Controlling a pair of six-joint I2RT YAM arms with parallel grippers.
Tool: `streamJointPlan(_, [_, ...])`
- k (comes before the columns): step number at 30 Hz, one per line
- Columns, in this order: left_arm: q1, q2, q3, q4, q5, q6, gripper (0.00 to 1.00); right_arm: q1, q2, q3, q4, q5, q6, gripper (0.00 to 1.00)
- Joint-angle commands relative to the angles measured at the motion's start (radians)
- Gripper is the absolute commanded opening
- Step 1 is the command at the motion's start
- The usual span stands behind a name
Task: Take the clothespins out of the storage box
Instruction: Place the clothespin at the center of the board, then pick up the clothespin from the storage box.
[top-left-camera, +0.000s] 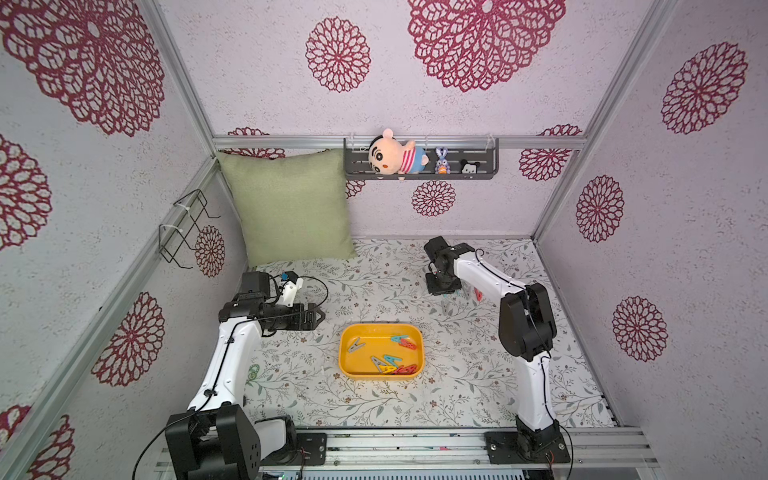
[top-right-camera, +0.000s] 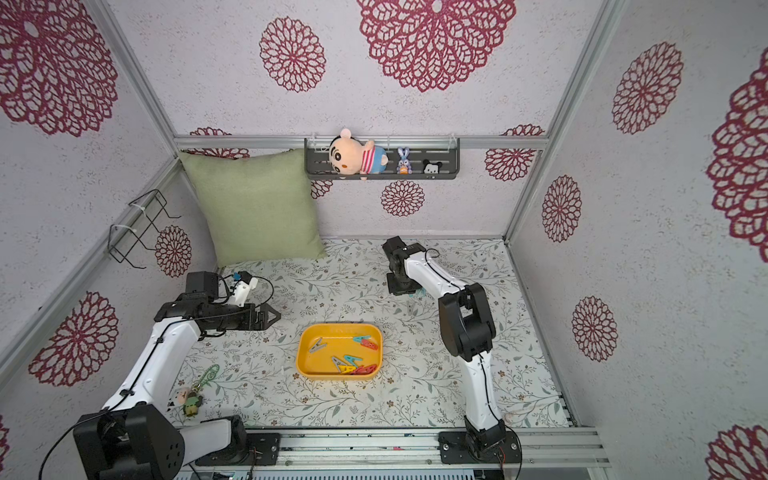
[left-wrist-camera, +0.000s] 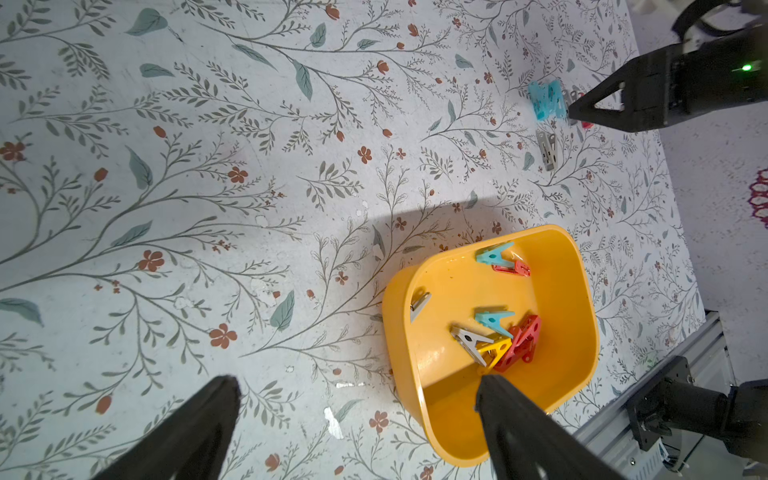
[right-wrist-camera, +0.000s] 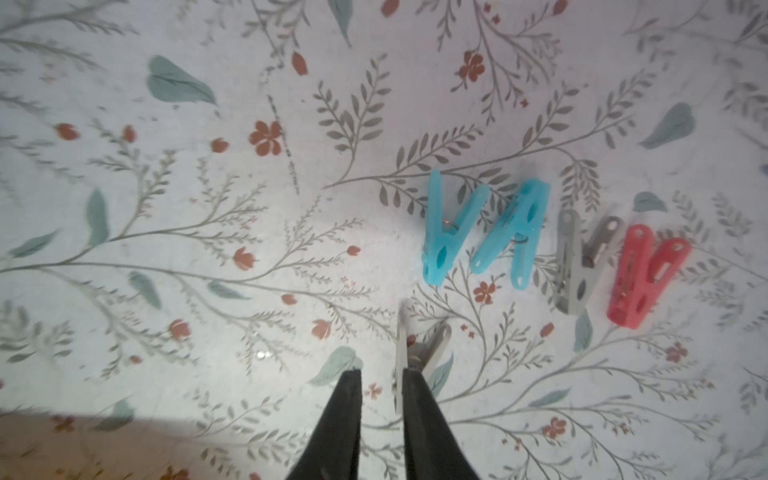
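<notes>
In glossy storage box (top-left-camera: 343, 353): V-shaped clothespins (top-left-camera: 405, 369) (smooth plastic); left tool (left-wrist-camera: 357, 384) agape, right tool (right-wrist-camera: 380, 376) barely parted.

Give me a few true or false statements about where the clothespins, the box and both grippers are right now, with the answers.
1. Several clothespins lie in the yellow box. True.
2. The left gripper grips a clothespin. False: it is wide open and holds nothing.
3. Two teal pins lie on the table, outside the box. True.
4. The pin right beside the right gripper is yellow. False: a grey pin lies there, and the yellow pin is in the box.
</notes>
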Motion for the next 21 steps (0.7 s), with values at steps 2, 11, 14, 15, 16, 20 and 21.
streamJointPlan(2, [0.013, -0.012, 0.012, 0.013, 0.018, 0.007, 0.97, 0.097, -0.171, 0.026, -0.097, 0.013, 0.059, 0.24])
streamJointPlan(11, [0.013, -0.012, 0.012, 0.012, 0.021, 0.008, 0.97, 0.395, -0.288, -0.11, -0.054, -0.003, 0.053, 0.23])
streamJointPlan(14, [0.012, -0.012, 0.012, 0.012, 0.024, 0.007, 0.98, 0.441, -0.292, -0.182, -0.004, -0.056, 0.038, 0.23])
streamJointPlan(15, [0.013, -0.012, 0.012, 0.012, 0.023, 0.008, 0.97, 0.452, -0.289, -0.199, 0.005, -0.057, 0.036, 0.23])
streamJointPlan(16, [0.012, -0.014, 0.012, 0.013, 0.023, 0.008, 0.97, 0.464, -0.283, -0.207, 0.005, -0.049, 0.035, 0.23])
streamJointPlan(20, [0.012, -0.014, 0.011, 0.013, 0.02, 0.008, 0.97, 0.489, -0.253, -0.237, 0.008, -0.014, 0.033, 0.23])
streamJointPlan(21, [0.013, -0.013, 0.011, 0.014, 0.02, 0.009, 0.97, 0.493, -0.243, -0.244, 0.009, -0.009, 0.032, 0.23])
